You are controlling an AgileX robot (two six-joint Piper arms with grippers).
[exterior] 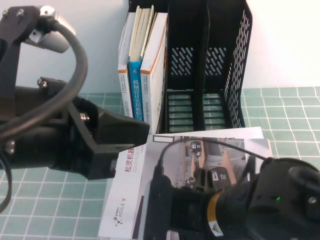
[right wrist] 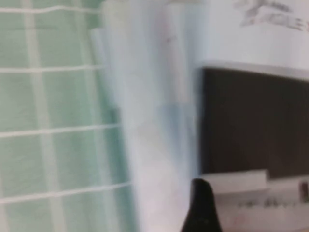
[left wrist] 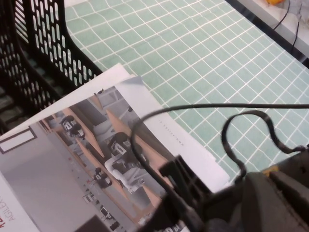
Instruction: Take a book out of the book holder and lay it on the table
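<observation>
A stack of books lies flat on the table in front of the black book holder [exterior: 235, 75], the top one's white and photo cover facing up. It also fills much of the left wrist view [left wrist: 72, 159]. Three more books [exterior: 142, 65] stand in the holder's left compartment. My right arm [exterior: 240, 205] reaches over the lying books, and the right gripper shows near the bottom of the high view. In the right wrist view one dark fingertip [right wrist: 200, 208] stands alone over the top book's cover [right wrist: 159, 121], pinching nothing, so that gripper is open. My left gripper [exterior: 142, 131] hovers over the stack's left edge.
The holder's [left wrist: 43, 43] middle and right compartments hold nothing. A green tiled mat [exterior: 280, 115] covers the table. The right arm's black cable [left wrist: 241, 116] loops above the lying books. The table's far edge [left wrist: 270, 24] shows in the left wrist view.
</observation>
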